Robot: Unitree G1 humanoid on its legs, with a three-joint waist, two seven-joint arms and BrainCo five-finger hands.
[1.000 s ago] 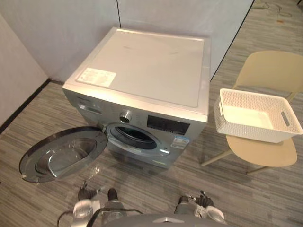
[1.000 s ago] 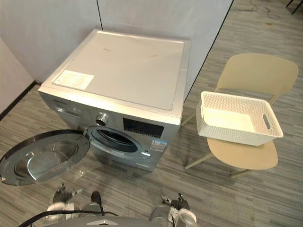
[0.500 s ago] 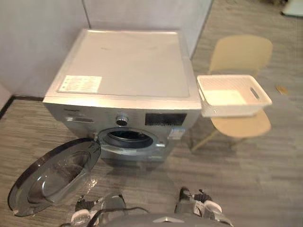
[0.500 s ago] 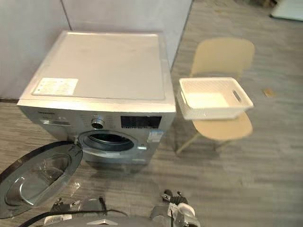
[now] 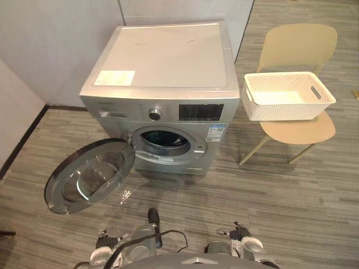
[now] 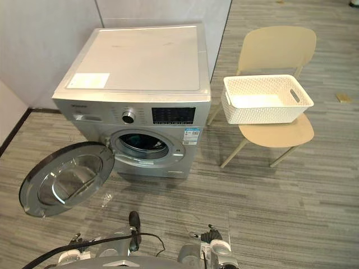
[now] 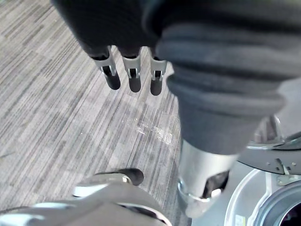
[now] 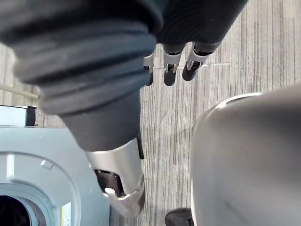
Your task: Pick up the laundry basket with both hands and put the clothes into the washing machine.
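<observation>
The view has turned since a moment ago, but the things have not moved: one basket (image 5: pixel 286 104) stands open side up on one chair (image 5: pixel 300 45), just right of one washer (image 5: pixel 168 56) whose door (image 5: pixel 90 176) hangs open. The basket's long axis runs left to right, with a handle slot in its right end. The left hand (image 7: pixel 134 70) and right hand (image 8: pixel 170 63) hang over the floor, fingers straight, holding nothing.

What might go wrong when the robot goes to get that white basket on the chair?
1. The laundry basket seems to stick out past the seat of the chair, so a lopsided grab might tip it off.
2. The washing machine has its door swung open low over the floor, and the robot might bump it.
The left hand and the right hand hang open, holding nothing.
</observation>
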